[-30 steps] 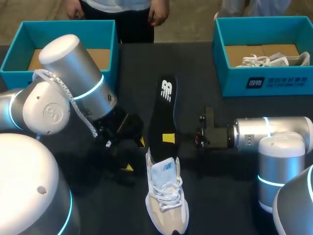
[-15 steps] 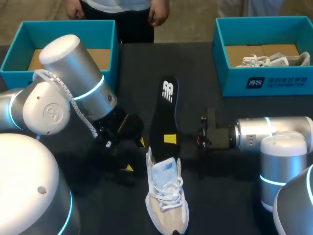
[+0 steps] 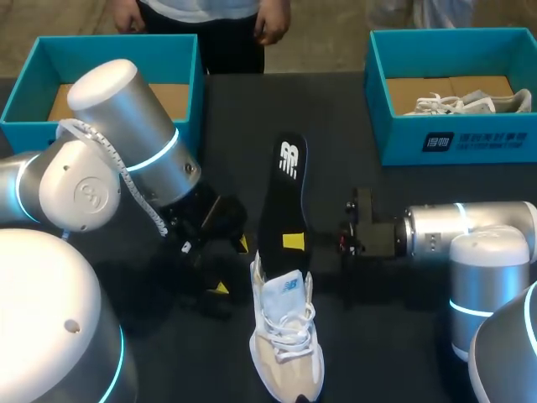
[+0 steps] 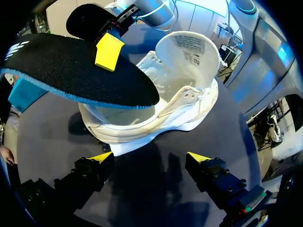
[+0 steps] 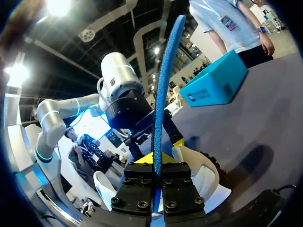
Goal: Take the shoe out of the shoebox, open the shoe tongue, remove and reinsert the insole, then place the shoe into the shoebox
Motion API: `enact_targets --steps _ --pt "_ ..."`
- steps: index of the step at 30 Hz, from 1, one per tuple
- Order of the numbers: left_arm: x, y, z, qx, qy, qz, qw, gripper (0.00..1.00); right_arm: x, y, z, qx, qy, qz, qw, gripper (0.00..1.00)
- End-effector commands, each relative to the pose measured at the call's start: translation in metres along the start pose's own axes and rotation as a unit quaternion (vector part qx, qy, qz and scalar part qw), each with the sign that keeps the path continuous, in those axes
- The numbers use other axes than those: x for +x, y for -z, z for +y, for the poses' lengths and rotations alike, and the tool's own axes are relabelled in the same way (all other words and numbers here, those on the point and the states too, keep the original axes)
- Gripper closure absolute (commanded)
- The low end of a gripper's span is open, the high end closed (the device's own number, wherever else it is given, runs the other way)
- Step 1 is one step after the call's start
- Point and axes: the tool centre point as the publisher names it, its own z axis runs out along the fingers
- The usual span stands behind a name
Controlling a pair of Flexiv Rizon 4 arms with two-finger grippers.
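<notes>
The right claw (image 3: 293,241) is closed on the long edge of the black, blue-rimmed insole (image 3: 284,189). Seen from its own wrist, the fingers pinch the thin foam from both sides with the sheet standing on edge between them. The insole hangs in the air, slanting down so its rounded lower end sits over the collar opening of the white shoe (image 3: 287,336), which lies upright on the dark table (image 3: 377,336) with its toe towards me. I judge the insole is about to be fed back in. The left claw (image 4: 149,158) is spread wide and holds nothing. It sits low, just beside the heel of the shoe, which lies ahead of its fingers and not between them. That is the main risk: with nothing bracing the shoe, a push on the insole may slide or tip it instead of seating the foam. The foam may also buckle or catch on the collar or the raised tongue (image 4: 189,47), and a pinch so close to the edge could let it swivel or slip out. The teal shoebox (image 3: 453,138) on the right stands well apart.
</notes>
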Motion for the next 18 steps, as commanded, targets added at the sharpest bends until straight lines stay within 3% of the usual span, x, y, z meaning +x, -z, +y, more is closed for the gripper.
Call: enact_targets --steps 1,18 --pt "0.0011 -0.0002 -0.0008 -0.002 0.000 -0.001 1.000 0.00 -0.0006 -0.0055 0.0005 0.000 0.001 0.000 1.000 1.00" --pt "0.0011 -0.0002 -0.0008 -0.002 0.000 -0.001 1.000 0.00 -0.0053 -0.0101 -0.0044 -0.009 -0.003 0.013 1.000 1.00"
